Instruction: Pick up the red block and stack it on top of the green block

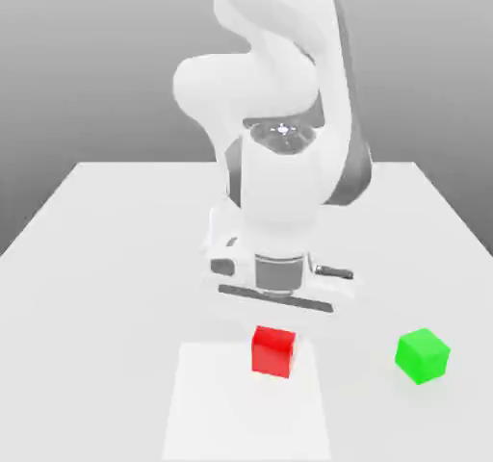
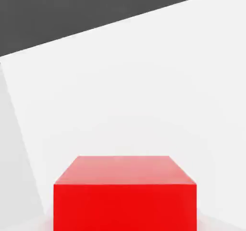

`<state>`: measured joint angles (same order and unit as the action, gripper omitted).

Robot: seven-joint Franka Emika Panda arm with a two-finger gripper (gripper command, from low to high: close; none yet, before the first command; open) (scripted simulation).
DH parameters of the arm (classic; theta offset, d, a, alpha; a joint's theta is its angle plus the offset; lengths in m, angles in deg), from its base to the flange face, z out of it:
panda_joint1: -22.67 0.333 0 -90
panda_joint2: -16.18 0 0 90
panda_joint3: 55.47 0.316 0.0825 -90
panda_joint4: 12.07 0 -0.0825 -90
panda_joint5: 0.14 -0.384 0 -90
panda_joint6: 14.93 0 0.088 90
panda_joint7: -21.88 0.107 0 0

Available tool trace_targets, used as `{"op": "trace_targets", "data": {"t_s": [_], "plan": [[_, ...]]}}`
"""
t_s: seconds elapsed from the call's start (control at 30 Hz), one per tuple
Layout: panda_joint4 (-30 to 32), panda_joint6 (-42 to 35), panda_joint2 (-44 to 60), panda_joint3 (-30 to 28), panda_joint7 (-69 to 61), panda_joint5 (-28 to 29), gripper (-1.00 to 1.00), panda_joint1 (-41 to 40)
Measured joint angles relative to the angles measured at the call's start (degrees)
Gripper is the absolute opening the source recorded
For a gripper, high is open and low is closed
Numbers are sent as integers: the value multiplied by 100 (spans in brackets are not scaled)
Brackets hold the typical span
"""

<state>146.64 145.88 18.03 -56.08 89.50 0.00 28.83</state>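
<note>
The red block (image 1: 272,351) is a small matte cube on a paler patch of the white table (image 1: 116,258), near the front. My gripper (image 1: 274,330) hangs straight down over it from the white arm and is shut on the red block. In the hand view the red block (image 2: 125,196) looms very close, with its top face and one side face showing. The green block (image 1: 422,356) rests on the table to the exterior view's right of the red one, about three block widths away and apart from it.
The white arm (image 1: 279,162) rises behind the blocks and hides the table's middle. The table's far edge (image 2: 120,23) meets a dark grey background. Bare white surface lies between the two blocks and at the exterior view's left.
</note>
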Motion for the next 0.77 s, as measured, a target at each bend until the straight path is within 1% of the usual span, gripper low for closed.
{"op": "trace_targets", "data": {"t_s": [0.1, 0.23, 0.47, 0.53, 0.63, 0.67, 0.77], "plan": [[-71, -220, -126, 294, -482, -33, -100, 124], [-270, -474, -174, 938, -1440, -62, -100, 393], [-640, -913, -248, 1537, -3150, -67, -100, 1455], [-690, -711, 10, 1564, -3215, 86, -100, 1776], [-730, -189, 590, 1352, -2999, 458, -100, 1716], [-741, -6, 789, 1263, -2899, 599, 100, 1768], [-741, -6, 789, 1263, -2898, 599, 100, 1768]]}}
